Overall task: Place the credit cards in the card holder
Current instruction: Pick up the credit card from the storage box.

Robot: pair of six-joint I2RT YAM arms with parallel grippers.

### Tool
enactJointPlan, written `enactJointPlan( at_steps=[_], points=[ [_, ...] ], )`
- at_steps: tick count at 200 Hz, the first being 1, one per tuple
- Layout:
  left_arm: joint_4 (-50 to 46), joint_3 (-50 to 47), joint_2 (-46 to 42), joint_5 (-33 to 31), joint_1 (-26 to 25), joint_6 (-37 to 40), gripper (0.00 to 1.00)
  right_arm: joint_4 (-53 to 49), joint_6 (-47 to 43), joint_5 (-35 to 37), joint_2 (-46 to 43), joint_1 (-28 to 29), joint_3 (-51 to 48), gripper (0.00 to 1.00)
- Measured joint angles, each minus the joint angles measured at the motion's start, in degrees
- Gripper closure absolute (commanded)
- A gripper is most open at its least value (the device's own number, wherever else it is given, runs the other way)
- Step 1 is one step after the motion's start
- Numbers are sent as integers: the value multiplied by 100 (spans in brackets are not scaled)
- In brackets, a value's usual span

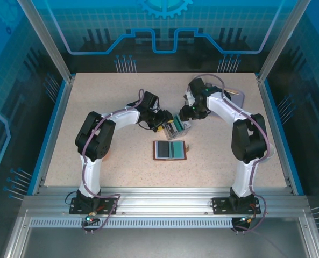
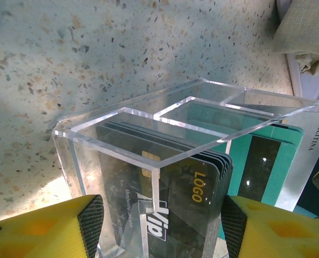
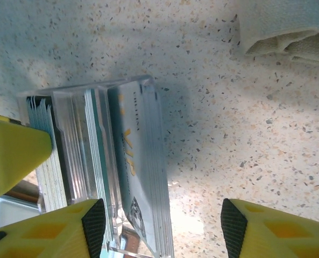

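While the left claw (image 2: 159, 228) clamps the clear acrylic stand (image 2: 121, 121) by its sides, arm stretched low toward mid-bench (image 1: 94, 107), the right claw (image 3: 159, 228) hangs with fingers apart over the stand's credit cards (image 3: 140, 161), elbow raised. Just nearer the front edge, the card holder (image 1: 170, 149) lies open.

Card holder (image 1: 170, 150) open flat, pockets up; credit cards (image 2: 197, 199) upright in clear box (image 2: 148, 115) nr it.

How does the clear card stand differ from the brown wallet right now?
The clear stand is see-through plastic; the wallet is brown with teal-grey inside. The stand holds cards on edge; the wallet lies open and flat. The left gripper clamps the stand; nothing touches the wallet.
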Motion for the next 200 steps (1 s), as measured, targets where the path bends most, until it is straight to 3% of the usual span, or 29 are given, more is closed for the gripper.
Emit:
enactJointPlan(
  at_steps=[51, 137, 200],
  points=[
    [0, -2, 4, 2, 0, 4, 38, -146, -280, 765, 44, 249, 186, 43],
    [0, 0, 4, 2, 0, 4, 38, -199, -387, 962, 450, 306, 319, 43],
    [4, -2, 4, 4, 0, 9, 38, -286, -476, 1502, 492, 483, 448, 45]
  ],
)
